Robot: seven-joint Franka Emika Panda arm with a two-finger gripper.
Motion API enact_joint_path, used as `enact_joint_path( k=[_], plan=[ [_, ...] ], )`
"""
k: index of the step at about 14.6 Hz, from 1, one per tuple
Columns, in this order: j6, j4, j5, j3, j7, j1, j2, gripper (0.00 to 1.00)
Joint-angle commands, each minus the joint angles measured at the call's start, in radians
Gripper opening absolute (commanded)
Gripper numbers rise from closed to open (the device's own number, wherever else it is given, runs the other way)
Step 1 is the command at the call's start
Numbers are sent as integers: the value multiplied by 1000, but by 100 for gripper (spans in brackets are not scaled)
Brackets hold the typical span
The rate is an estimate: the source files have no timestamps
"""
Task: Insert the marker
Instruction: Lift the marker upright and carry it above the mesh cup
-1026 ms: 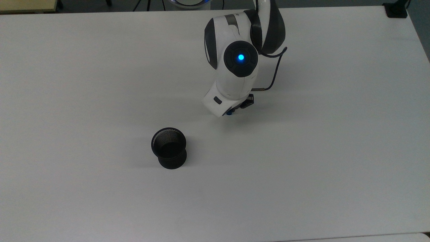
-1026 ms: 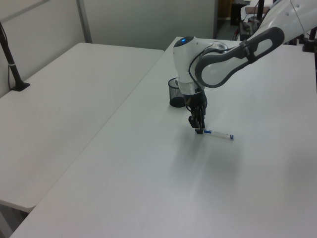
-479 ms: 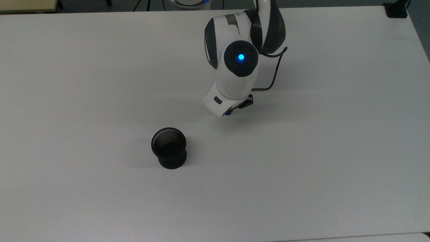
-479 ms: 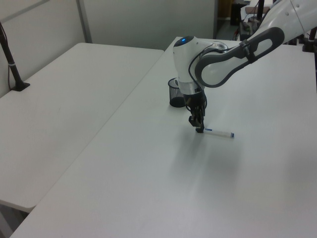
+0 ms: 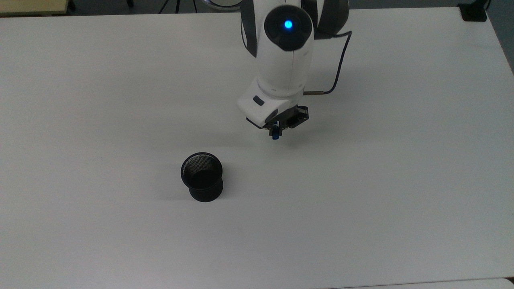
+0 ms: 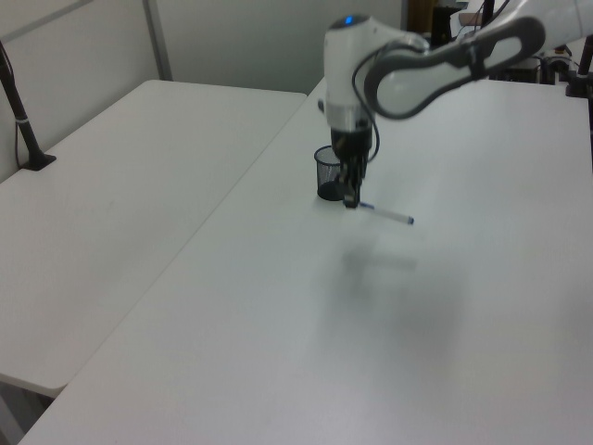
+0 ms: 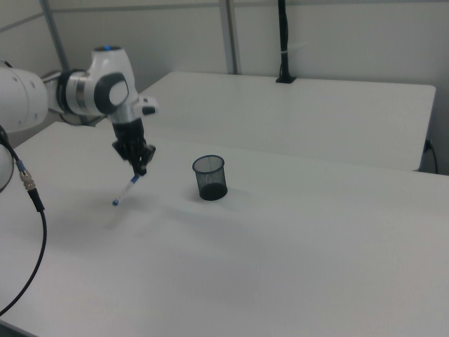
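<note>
Jaws of the gripper [image 7: 141, 167] are pinched on the marker [image 7: 127, 189] at one end, the blue-capped one as far as the top view shows; rest of the barrel hangs free below and off to the side. Marker is off the counter [image 5: 361, 200], airborne, tilted. In the right view it slopes down from the jaws toward the right view's left, small blue tip lowest, shadow on the counter beneath it. In the left view the gripper [image 6: 350, 198] holds the marker [image 6: 384, 214] with the white barrel running out toward the left view's right and slightly down, clear of the surface. In the top view the gripper [image 5: 277, 129] points almost straight down under the white wrist, and a short blue bit of the marker [image 5: 275, 135] pokes out between the jaws; the barrel is hidden under the arm. Black mesh cup [image 5: 202, 176] stands upright and apart from the marker: toward the top view's lower left of the gripper, and to the right view's right of it [image 7: 210, 177]. In the left view the cup [image 6: 325, 175] sits just behind the gripper. A black cable [image 5: 339, 64] loops off the wrist.
</note>
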Motion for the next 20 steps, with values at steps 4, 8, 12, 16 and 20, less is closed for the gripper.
enact_joint_path(
  k=[4,8,12,16,20],
  plan=[
    [179,-15,-16,-88,-3,-38,-134,0],
    [361,-24,-25,-111,-20,-128,-196,0],
    [487,-52,-23,-111,-32,-193,-198,0],
    [631,-112,-26,-111,-32,-199,-178,0],
    [780,-119,-26,-110,4,-178,-91,0]
  ],
)
